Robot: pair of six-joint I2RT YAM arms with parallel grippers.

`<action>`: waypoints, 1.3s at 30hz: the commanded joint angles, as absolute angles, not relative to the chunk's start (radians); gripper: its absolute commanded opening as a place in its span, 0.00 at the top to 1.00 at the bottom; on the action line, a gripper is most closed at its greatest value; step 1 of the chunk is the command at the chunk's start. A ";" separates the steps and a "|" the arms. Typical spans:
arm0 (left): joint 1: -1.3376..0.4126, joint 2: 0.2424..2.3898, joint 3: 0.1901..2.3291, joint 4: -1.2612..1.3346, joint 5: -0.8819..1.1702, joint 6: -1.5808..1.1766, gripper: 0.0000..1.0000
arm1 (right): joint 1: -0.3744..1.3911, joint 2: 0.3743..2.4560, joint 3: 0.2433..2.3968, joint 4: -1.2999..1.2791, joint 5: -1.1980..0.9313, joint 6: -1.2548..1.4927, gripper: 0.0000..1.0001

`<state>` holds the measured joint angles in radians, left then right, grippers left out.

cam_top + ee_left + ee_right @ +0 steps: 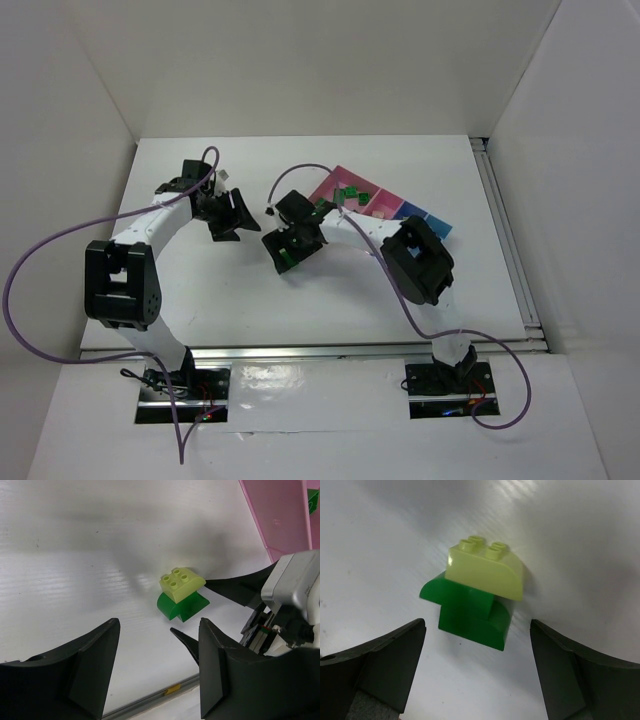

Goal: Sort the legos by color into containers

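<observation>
Right gripper (pixel 476 630) hangs over a stuck pair of legos: pale yellow-green brick (pixel 485 570) seated on dark green brick (pixel 472 615), on the table (pixel 380 530), outside the containers. Its fingers are wide apart at 9 and 3 o'clock of the pair, touching nothing, likely lined up to pinch it. Left gripper (pixel 160 627) is partly spread and empty, at 10 o'clock of the right one in the top view, probably placed to help split the colours. Pink container (pixel 332 183) lies at 1 o'clock.

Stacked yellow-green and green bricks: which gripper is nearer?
Right. The right gripper frames the stacked bricks closely, jaws open either side; the left gripper faces them from farther back.
</observation>
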<state>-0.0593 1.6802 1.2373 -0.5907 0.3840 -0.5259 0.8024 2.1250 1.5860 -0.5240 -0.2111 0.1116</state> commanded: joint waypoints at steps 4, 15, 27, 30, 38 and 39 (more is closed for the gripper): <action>-0.057 1.677 1.269 -0.578 0.397 -0.514 0.31 | 0.860 2.123 1.612 -0.552 -0.025 0.259 0.13; -0.057 1.677 1.269 -0.578 0.407 -0.514 0.31 | 0.870 2.112 1.603 -0.543 0.015 0.268 0.42; -0.057 1.709 1.279 -0.569 0.474 -0.496 0.29 | 0.870 2.008 1.520 -0.500 0.064 0.223 0.63; -0.057 1.709 1.279 -0.569 0.474 -0.495 0.29 | 0.870 1.997 1.511 -0.489 0.038 0.204 0.63; -0.057 1.709 1.279 -0.569 0.463 -0.495 0.29 | 0.870 2.025 1.595 -0.549 0.041 0.261 0.18; -0.057 1.718 1.279 -0.569 0.454 -0.495 0.29 | 0.870 2.037 1.606 -0.549 0.028 0.291 0.18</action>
<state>-0.0593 1.7046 1.2457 -0.5758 0.4503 -0.5217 0.8688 2.0449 1.5425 -0.5266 0.0345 0.2394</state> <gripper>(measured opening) 0.714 0.810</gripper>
